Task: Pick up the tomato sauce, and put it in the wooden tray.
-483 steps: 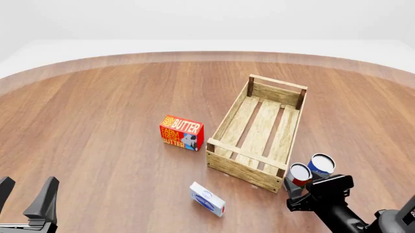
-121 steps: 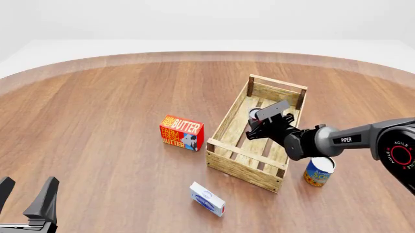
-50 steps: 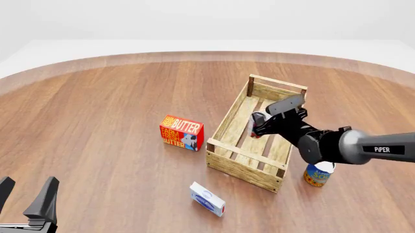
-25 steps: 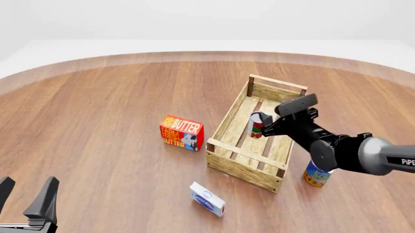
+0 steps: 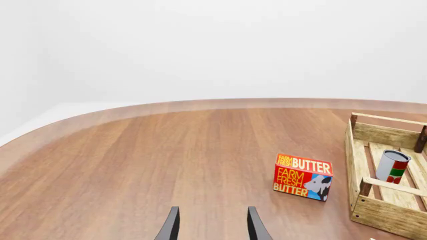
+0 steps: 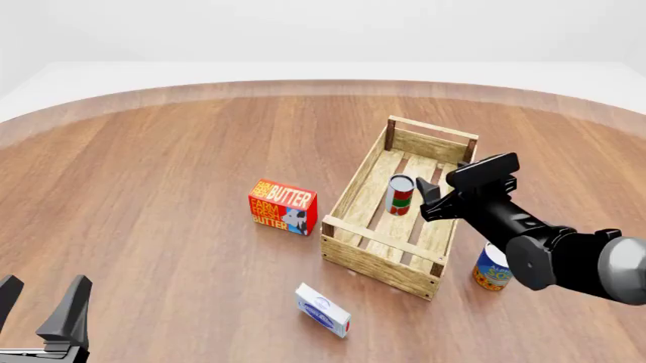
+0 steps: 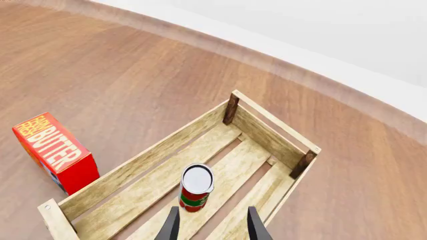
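The tomato sauce (image 6: 400,194) stands upright on the slats inside the wooden tray (image 6: 382,236), near its middle. It also shows in the right wrist view (image 7: 197,187) and in the left wrist view (image 5: 392,166). My right gripper (image 6: 428,200) is open and empty, just to the right of the can and a little above the tray; in the right wrist view (image 7: 212,227) its fingers stand apart with the can just beyond them, not touching. My left gripper (image 6: 38,304) is open and empty at the near left corner, far from the tray; it also shows in the left wrist view (image 5: 212,228).
A red butter box (image 6: 283,206) stands left of the tray. A small white-and-blue box (image 6: 323,309) lies in front of the tray. A wider blue-and-orange can (image 6: 492,269) stands at the tray's near right corner, partly hidden by my right arm.
My right gripper carried the tomato sauce over the tray, set it down and let go. It has since drawn back to the right, away from the can. The left arm has not moved.
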